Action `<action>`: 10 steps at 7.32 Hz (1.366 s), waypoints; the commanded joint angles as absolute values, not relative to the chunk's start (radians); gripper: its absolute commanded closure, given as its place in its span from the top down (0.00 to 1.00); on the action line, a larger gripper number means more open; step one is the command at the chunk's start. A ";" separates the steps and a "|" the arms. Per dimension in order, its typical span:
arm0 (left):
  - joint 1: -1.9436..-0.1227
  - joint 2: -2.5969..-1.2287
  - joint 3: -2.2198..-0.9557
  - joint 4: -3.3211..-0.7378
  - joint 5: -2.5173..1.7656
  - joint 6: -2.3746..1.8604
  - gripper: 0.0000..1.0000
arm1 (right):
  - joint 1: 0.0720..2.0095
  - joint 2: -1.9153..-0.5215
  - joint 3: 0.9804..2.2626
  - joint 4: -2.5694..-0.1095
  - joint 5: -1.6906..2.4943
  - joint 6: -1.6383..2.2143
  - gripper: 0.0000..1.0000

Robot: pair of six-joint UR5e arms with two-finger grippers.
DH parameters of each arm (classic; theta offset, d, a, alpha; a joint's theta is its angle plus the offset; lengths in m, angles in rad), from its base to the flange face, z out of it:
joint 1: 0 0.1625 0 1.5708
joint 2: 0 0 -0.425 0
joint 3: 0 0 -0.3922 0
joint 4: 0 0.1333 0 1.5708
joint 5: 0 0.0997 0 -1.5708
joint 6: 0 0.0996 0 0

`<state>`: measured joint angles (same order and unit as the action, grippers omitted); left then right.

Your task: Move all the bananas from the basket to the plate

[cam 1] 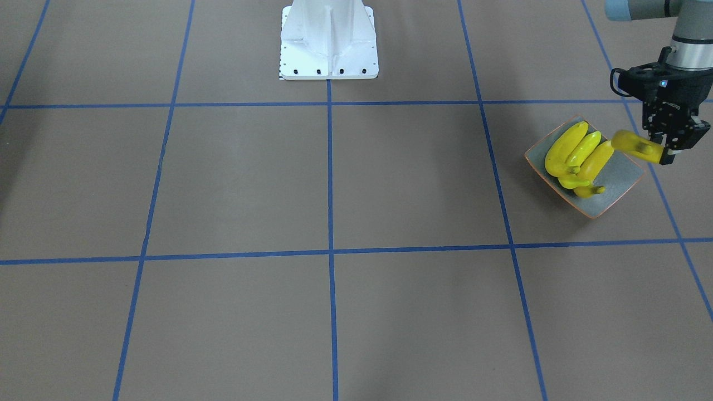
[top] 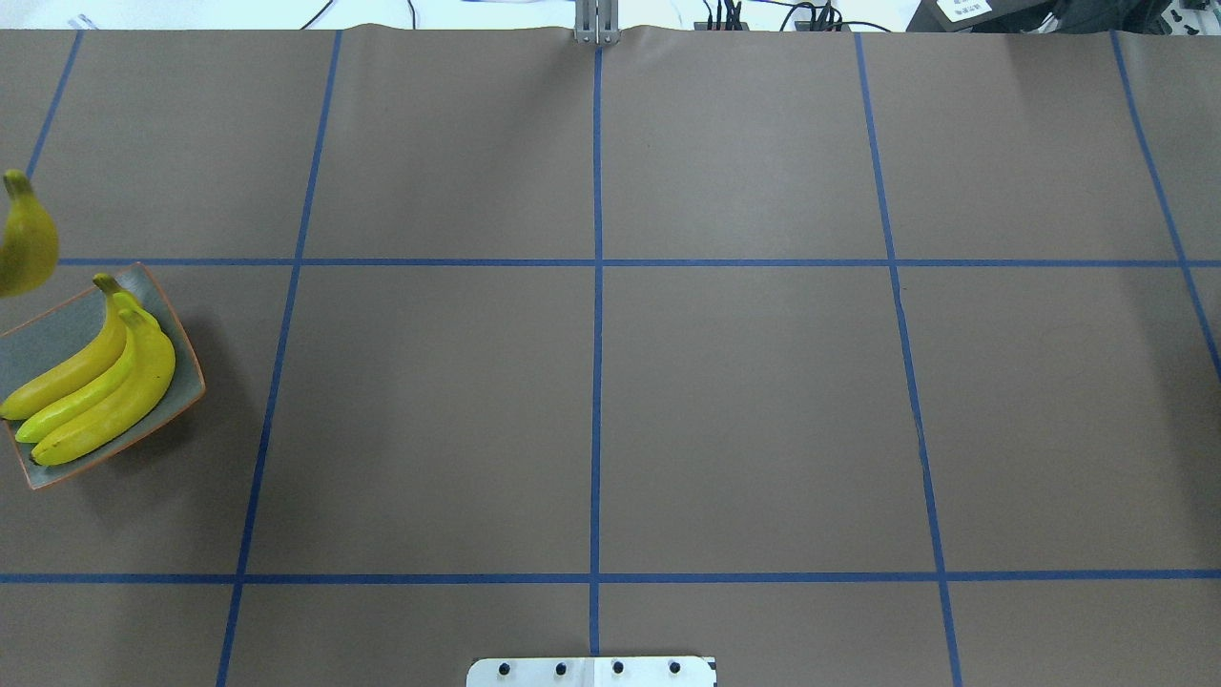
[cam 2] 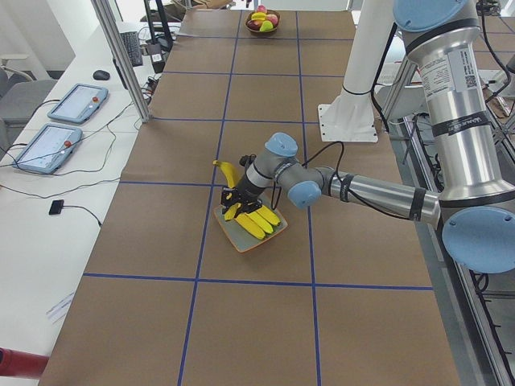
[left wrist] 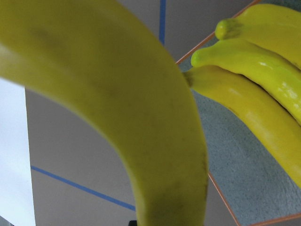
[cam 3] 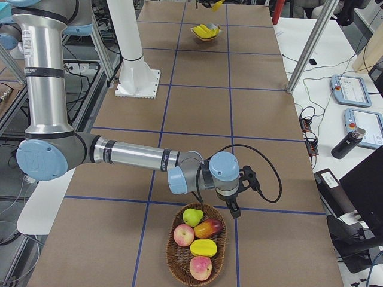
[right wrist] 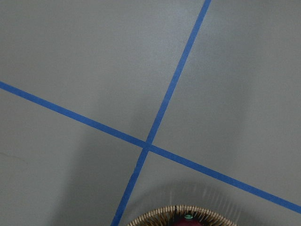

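three bananas [cam 1: 574, 153] crowding one side of the plate [cam 1: 617, 192], bare glaze beside them, left tool [cam 1: 667, 155] holding a fourth banana [cam 1: 632, 143] over the rim, open tabletop [cam 1: 390, 184] around

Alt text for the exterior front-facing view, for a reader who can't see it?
The left arm's tool grips one banana at the edge of a grey-green plate at the view's right, where three bananas lie. The white robot base stands at top centre of the brown table with blue grid lines.

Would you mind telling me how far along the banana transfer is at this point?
Done: three bananas lie on the plate. In hand: a fourth banana, clamped in the left arm's jaws, hangs at the plate's edge. Left: setting it down; the basket seems to hold only other fruit.
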<state>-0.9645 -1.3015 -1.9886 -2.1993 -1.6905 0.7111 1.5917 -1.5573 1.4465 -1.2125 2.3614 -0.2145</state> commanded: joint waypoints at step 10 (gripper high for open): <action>-0.841 -1.261 -1.987 -2.186 -1.686 0.842 0.63 | 1.644 -1.559 1.448 -1.232 2.390 -0.201 1.00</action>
